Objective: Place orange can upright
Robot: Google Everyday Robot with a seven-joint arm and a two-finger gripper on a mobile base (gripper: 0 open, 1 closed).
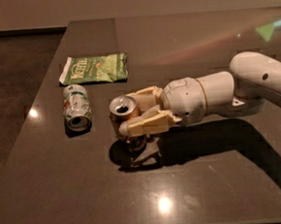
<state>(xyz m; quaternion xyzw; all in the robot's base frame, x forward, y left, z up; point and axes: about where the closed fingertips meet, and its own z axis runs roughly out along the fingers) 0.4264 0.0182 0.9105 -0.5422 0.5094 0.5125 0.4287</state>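
Observation:
The orange can (125, 116) is near the middle of the dark table, tilted with its silver top and pull tab facing up and toward me. Its orange-gold lower body shows below the fingers, close above the table. My gripper (133, 115) reaches in from the right, and its cream fingers (144, 126) are opening around the can's sides. The white arm (217, 95) stretches away to the right.
A white and green can (77, 107) lies on its side to the left of the gripper. A green snack bag (94, 69) lies flat behind it. The table's left edge (33, 112) is near the lying can.

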